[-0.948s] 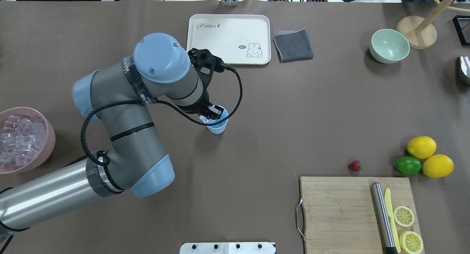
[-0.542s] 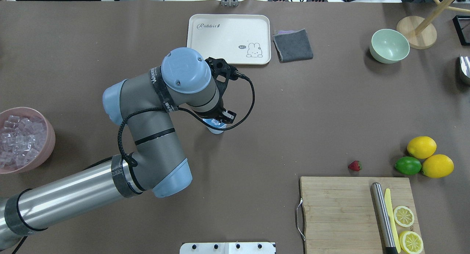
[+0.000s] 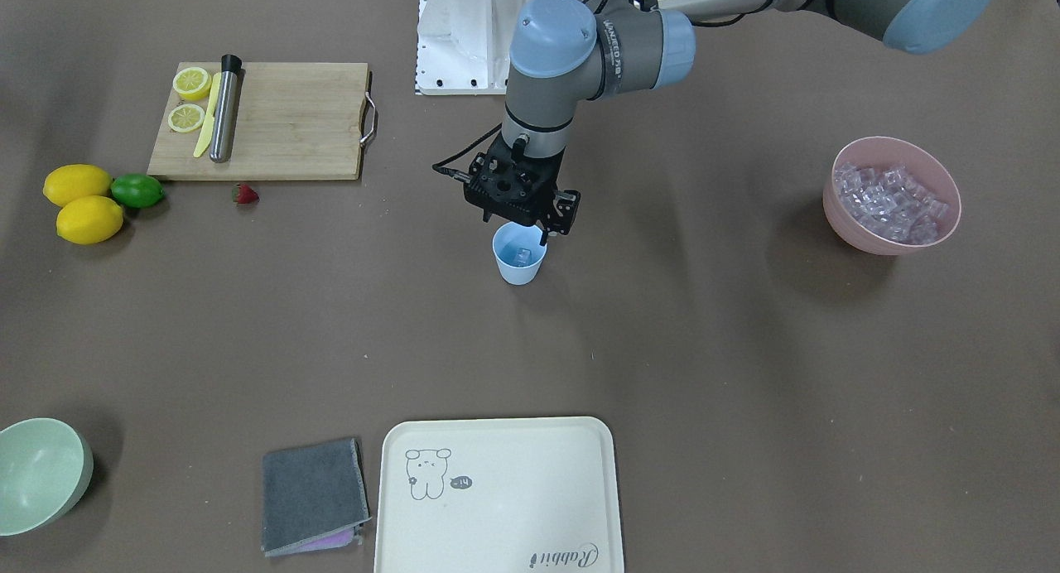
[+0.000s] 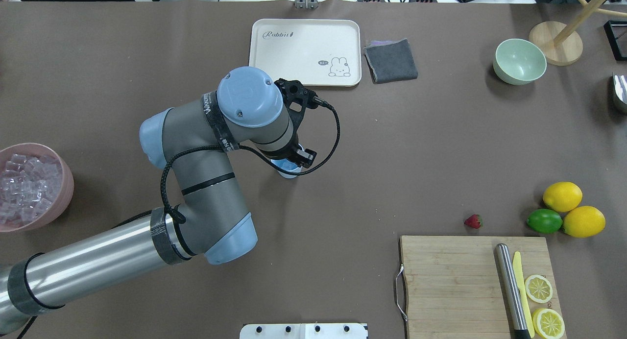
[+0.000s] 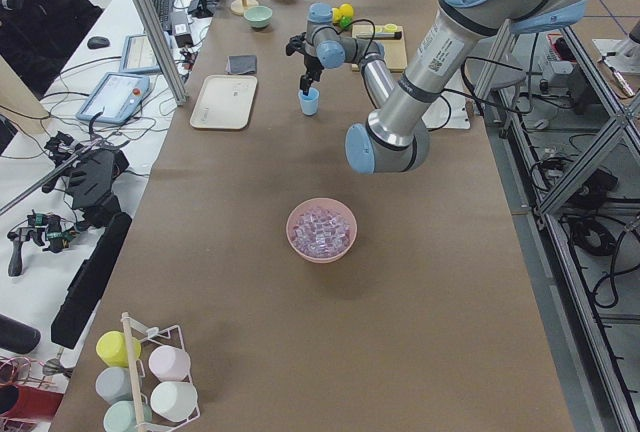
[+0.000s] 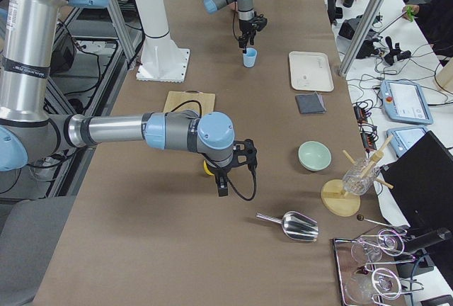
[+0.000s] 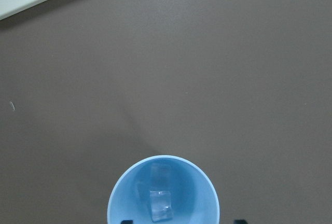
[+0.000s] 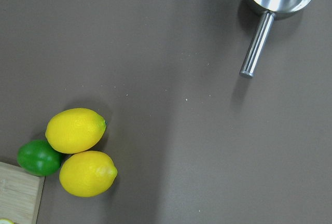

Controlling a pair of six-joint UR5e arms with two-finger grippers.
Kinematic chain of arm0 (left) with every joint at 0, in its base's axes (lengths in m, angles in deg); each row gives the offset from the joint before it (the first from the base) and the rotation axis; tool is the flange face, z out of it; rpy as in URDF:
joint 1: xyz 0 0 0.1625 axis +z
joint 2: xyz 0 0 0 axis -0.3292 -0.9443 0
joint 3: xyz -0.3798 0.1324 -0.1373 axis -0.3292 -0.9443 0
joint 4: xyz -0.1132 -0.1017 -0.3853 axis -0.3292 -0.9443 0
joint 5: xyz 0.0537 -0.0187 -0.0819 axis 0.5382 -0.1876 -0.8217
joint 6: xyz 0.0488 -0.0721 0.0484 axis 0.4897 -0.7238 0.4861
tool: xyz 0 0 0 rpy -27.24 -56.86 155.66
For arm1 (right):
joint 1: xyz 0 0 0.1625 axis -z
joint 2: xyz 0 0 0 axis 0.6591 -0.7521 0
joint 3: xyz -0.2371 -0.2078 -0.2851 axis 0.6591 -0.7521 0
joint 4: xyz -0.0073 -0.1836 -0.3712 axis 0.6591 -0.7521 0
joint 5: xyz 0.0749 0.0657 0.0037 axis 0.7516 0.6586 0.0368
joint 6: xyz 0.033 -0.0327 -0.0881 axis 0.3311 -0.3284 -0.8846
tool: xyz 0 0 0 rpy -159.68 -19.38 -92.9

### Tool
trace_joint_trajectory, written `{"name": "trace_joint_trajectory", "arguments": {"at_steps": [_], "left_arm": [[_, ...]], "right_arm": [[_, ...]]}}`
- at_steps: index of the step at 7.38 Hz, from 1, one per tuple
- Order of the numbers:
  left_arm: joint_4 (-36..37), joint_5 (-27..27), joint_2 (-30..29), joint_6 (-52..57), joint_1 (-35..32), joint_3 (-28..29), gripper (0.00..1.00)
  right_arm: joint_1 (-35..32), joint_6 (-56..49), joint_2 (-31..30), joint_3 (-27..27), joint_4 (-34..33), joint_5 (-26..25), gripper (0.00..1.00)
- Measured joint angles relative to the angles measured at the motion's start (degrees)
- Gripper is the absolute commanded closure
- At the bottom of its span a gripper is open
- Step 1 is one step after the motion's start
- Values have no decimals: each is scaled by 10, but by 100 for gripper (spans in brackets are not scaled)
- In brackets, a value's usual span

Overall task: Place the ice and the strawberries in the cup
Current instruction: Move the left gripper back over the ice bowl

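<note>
ice (image 7: 160,206) was released into the cup (image 3: 519,273), and the left claw (image 3: 530,223) was left open and empty. the strawberry (image 4: 473,221) was not yet fetched.

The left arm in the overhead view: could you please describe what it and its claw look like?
The left arm has grey cylindrical links, pale blue joint caps and a silver tube, with black lettered bands. A black cable loops to its black claw.

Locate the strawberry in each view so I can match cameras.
Front-facing: strawberry upper left, just below the cutting board.
Overhead: strawberry lower right, just above the cutting board.
Exterior left: too small to tell.
Exterior right: not discernible.
Left wrist: not in it.
Right wrist: not in it.
Shared landmark: the cutting board.
</note>
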Motion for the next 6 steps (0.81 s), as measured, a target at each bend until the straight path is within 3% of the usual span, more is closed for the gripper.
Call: {"name": "trace_joint_trajectory", "arguments": {"at_steps": [2, 4, 6], "left_arm": [[9, 1, 32, 16, -32, -28, 4], [63, -12, 83, 92, -90, -81, 4], [102, -76, 150, 138, -151, -137, 4]], "right_arm": [[7, 1, 3, 5, 1, -2, 0], [18, 1, 5, 11, 3, -8, 0], [22, 1, 5, 12, 4, -10, 0]]}}
